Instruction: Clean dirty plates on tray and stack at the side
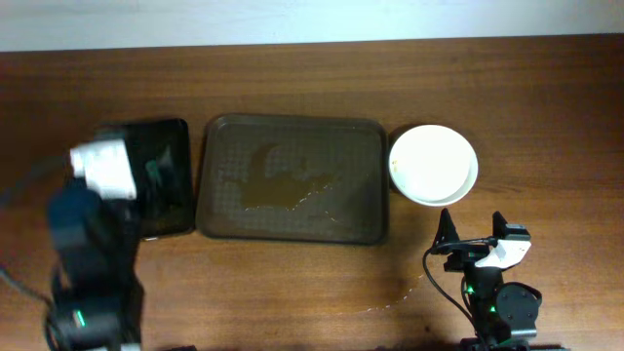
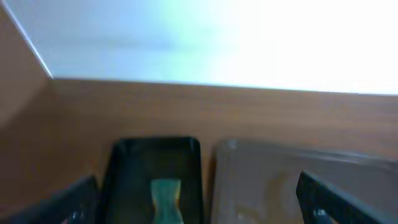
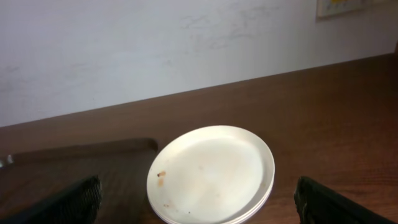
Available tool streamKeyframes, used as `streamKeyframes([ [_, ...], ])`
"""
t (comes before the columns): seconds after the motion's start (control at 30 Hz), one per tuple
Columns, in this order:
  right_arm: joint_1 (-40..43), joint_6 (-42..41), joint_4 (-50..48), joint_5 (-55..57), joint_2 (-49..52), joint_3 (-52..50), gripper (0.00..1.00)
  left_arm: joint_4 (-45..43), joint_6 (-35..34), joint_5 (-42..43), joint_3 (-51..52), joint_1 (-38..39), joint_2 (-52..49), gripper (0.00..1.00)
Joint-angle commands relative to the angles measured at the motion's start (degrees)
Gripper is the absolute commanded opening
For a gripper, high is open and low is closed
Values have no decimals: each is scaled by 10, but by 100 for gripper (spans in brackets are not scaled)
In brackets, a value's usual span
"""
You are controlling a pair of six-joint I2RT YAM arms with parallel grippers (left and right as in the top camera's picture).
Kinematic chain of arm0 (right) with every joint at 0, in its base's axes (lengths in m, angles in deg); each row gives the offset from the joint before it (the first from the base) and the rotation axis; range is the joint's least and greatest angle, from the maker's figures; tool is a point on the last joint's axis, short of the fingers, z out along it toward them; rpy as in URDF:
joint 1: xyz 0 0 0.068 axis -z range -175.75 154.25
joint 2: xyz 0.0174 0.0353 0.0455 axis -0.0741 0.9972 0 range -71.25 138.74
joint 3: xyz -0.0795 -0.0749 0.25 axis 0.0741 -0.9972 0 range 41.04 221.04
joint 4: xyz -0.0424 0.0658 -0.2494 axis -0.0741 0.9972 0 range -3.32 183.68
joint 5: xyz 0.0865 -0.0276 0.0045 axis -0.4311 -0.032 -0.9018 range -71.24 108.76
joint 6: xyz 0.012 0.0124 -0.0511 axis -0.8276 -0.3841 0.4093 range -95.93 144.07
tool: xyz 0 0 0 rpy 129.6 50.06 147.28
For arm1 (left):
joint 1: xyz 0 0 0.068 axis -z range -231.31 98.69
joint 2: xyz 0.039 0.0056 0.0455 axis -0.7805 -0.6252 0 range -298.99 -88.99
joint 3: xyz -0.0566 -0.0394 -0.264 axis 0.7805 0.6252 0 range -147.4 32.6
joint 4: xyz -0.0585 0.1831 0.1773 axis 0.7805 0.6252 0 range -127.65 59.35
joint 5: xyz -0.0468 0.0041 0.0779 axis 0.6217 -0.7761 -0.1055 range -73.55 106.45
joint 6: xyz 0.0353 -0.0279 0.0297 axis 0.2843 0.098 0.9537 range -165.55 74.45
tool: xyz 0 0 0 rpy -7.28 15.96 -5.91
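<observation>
**Overhead.** The plates lie stacked on the bench, just beside the right short edge of the tray and off it. The tray holds no plate, only a darker, wet-looking patch. The right arm stands near the stack, on its near side, with the right jaws spread and pointing toward it. The left arm is well apart from the stack, across the tray, with its wrist over the black tray.

**Left wrist.** The left jaws are spread, with one dark finger at each lower corner. Between them lies the black tray, holding a pale green, sponge-like piece. The tray is to its right. No plate is in view.

**Right wrist.** The right jaws are spread and hold nothing, the fingers framing the view. The plates sit straight ahead, centred between them and clear of both. They are round, so no grasp axis is preferred. Small brown flecks mark the left of the top plate. A corner of the tray shows at left.

Stacking appears done. Any further move on the plates falls to the right arm, and any wiping of the flecks would call for the sponge-like piece under the left.
</observation>
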Motion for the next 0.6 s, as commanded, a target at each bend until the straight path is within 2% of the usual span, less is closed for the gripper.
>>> streamKeyframes([
  [0.0,-3,0,3,-1,-4,-4,98,-104,31,-12,173,-11,148,99],
  [0.17,-3,0,3,-1,-4,-4,98,-308,38,1,407,-11,326,99],
  [0.27,-3,0,3,-1,-4,-4,98,-356,37,20,488,-11,388,99],
  [0.37,-3,0,3,-1,-4,-4,98,-297,85,23,486,1,408,99],
  [0.4,-3,0,3,-1,-4,-4,98,-257,114,22,486,9,417,99],
  [0.47,-3,0,3,-1,-4,-4,98,-188,130,14,486,15,443,99],
  [0.57,-3,0,3,-1,-4,-4,98,-192,129,5,487,20,444,99],
])
